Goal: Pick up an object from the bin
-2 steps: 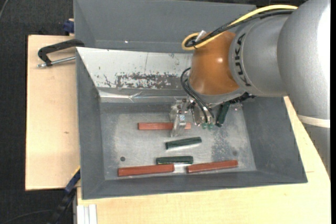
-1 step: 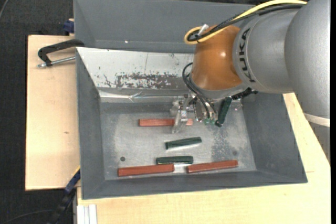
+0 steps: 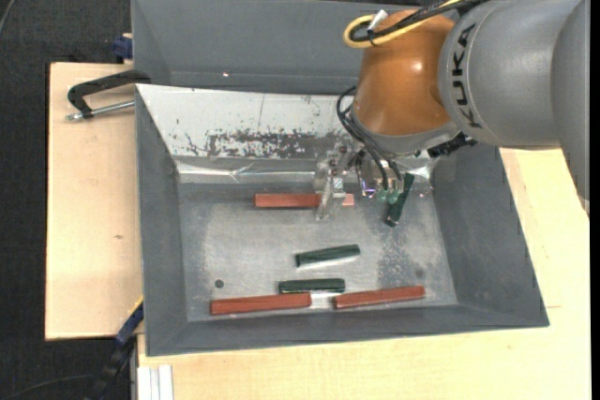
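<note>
- Camera view: the tool (image 3: 334,188) is low over the far part of the bin (image 3: 157,229), right of its middle, with the orange-covered wrist above it reaching in from the right.
- It sits at the right end of a red-brown flat bar (image 3: 281,200), which lies left to right on the bin floor close to the far wall. A bit of the same colour shows on the tool's right side, so I judge that the bar runs under or through it.
- I cannot tell whether the tool is released or clenched; the wrist and its cables crowd that spot.
- Just right of the tool a short dark green piece (image 3: 395,203) stands tilted. I cannot tell whether it is a loose thing or belongs to the rig.
- Well apart, towards the near wall: a dark green bar (image 3: 326,255), a second green bar (image 3: 311,286) nearer, and two long red-brown bars, one left (image 3: 260,303) and one right (image 3: 378,297).
- Step in hand, as I judge it: the grasp itself, at the far red-brown bar, which lies flat on the floor and not yet lifted.
- The next move calls for a firm closure across the bar's narrow width, then a straight lift. Held at one end, the bar may swing or slip, so I would watch for tilt before clearing the far wall.
</note>
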`<state>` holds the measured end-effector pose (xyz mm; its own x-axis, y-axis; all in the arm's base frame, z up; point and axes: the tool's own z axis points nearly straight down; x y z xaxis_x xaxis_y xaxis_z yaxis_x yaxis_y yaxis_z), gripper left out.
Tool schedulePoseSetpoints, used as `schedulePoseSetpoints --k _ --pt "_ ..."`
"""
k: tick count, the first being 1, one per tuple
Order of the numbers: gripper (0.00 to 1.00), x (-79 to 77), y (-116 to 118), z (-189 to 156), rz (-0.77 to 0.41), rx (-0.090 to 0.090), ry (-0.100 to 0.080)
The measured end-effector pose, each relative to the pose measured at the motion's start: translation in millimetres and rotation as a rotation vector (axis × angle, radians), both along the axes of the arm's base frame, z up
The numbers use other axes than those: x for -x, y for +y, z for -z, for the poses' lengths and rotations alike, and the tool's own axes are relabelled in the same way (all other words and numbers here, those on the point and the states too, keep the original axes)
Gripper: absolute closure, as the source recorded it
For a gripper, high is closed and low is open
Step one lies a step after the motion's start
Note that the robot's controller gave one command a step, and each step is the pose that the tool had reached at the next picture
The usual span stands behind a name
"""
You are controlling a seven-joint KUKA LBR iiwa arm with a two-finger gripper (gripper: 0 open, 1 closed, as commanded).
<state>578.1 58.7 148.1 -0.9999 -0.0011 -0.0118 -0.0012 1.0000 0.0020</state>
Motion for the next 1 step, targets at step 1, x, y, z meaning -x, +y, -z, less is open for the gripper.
schedulePoseSetpoints --k 1 --pt "1.0 -2.6 0.8 -53.7 -0.001 0.0 -0.001"
